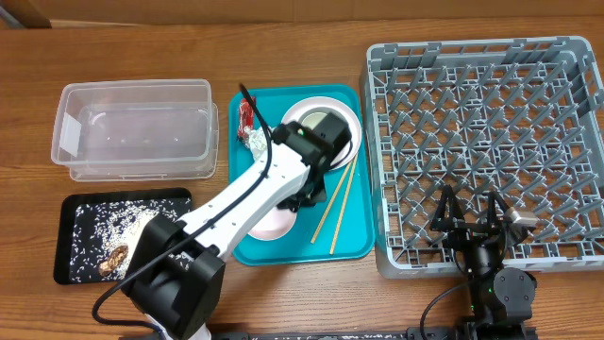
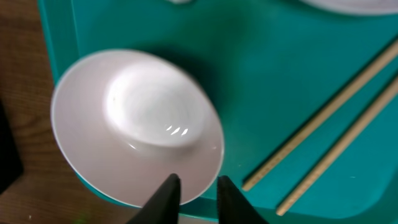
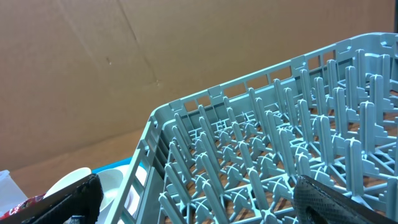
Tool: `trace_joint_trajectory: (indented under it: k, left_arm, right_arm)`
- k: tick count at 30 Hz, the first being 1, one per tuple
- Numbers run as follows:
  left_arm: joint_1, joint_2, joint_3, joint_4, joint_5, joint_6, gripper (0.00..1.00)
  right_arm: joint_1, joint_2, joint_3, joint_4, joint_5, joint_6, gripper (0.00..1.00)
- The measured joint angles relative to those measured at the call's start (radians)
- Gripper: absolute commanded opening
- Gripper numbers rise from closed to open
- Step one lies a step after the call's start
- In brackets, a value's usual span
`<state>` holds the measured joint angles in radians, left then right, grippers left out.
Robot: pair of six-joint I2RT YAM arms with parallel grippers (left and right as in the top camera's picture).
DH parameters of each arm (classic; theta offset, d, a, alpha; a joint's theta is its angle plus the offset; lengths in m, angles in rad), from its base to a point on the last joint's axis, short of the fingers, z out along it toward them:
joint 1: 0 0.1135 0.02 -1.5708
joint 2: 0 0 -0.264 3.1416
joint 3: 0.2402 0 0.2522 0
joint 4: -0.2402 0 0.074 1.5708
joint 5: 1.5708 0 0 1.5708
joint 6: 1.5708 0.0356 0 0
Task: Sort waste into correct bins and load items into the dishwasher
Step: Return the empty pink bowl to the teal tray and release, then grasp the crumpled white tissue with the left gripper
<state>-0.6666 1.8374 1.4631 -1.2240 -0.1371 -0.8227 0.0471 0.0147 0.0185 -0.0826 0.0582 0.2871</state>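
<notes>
A small white bowl (image 2: 137,124) lies near the front left corner of the teal tray (image 2: 267,81). My left gripper (image 2: 194,180) hovers at the bowl's near rim with its jaws a narrow gap apart; rim and tray show in that gap. Two chopsticks (image 2: 323,118) lie to its right. From overhead, the left gripper (image 1: 304,200) is over the tray, and the arm hides part of the bowl (image 1: 274,225) and the large plate (image 1: 326,115). A red wrapper (image 1: 246,117) and napkin (image 1: 257,142) lie at the tray's left. My right gripper (image 1: 469,210) (image 3: 199,202) stands wide open and empty over the grey dish rack (image 1: 491,142).
The clear tub (image 1: 137,127) stands at the back left. In front of it, the black tray (image 1: 75,212) holds rice and brown scraps. The rack's lattice wall (image 3: 155,143) stands between my right gripper and the teal tray.
</notes>
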Motion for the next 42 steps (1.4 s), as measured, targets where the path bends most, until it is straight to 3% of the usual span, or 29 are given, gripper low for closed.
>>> trace_joint_trajectory:
  k: [3,7,19,28,40,42]
  left_arm:
    - [0.015,-0.004,0.076,-0.015,-0.024,0.024,0.65]
    - [0.056,-0.007,0.161,0.002,-0.066,0.052,0.69]
    - [0.285,-0.008,0.192,0.154,-0.082,0.12,0.66]
    - [0.288,0.1,0.193,0.193,-0.014,0.175,0.55]
    - [0.289,0.236,0.193,0.166,-0.006,0.142,0.55]
    - [0.289,0.243,0.193,0.166,-0.005,0.141,0.49]
  right_arm:
    - [0.0,0.0,0.0,0.0,0.0,0.0,1.0]
    - [0.0,0.0,0.0,0.0,0.0,0.0,1.0]
    - [0.0,0.0,0.0,0.0,0.0,0.001,1.0]
    - [0.0,0.0,0.0,0.0,0.0,0.0,1.0]
    - [0.0,0.0,0.0,0.0,0.0,0.0,1.0]
    - [0.0,0.0,0.0,0.0,0.0,0.0,1.0]
